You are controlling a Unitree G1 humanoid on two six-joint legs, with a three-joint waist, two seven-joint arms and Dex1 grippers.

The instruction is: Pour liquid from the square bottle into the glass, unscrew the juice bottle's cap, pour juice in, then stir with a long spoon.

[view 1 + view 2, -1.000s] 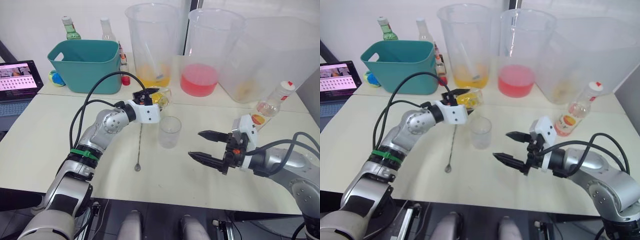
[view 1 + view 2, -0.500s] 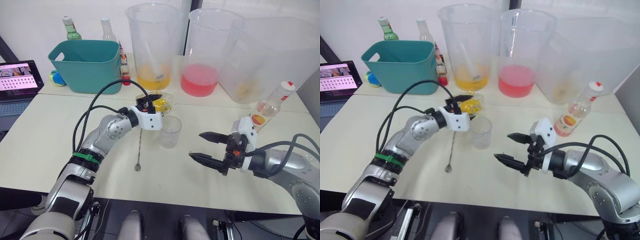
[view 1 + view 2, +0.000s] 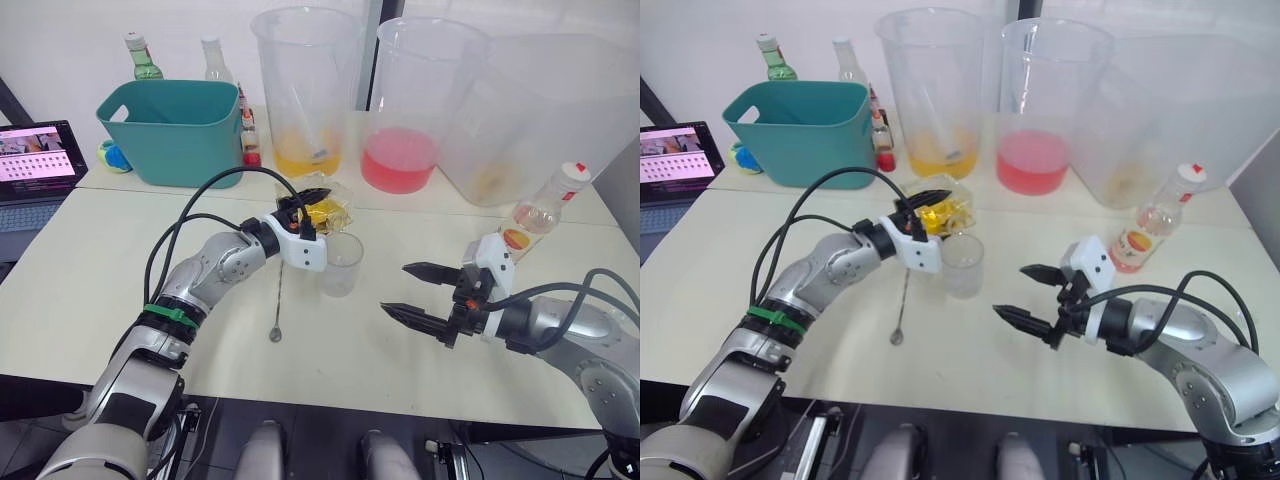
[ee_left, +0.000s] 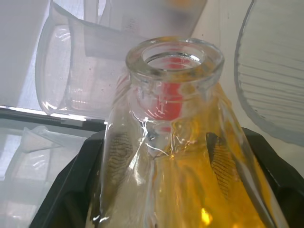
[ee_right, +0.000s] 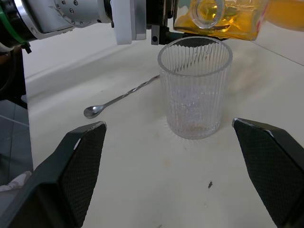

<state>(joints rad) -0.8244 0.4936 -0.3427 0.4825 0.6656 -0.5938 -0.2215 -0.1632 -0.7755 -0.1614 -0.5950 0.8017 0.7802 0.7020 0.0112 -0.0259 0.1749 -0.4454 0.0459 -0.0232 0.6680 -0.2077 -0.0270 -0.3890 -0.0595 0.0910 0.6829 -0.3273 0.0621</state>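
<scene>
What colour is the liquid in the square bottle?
Yellow-amber; the square bottle shows it best in the left wrist view.

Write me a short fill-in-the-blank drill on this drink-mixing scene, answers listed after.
1. The left hand holds the square bottle, which contains ____ liquid.
2. The glass on the table is ____ of liquid.
3. The right hand has its fingers ____.
4. The long spoon lies on the ____.

Missing words: yellow; empty; open; table

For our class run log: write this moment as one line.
left gripper: shut on square bottle, tilted over glass | right gripper: open, empty | glass: empty
</scene>
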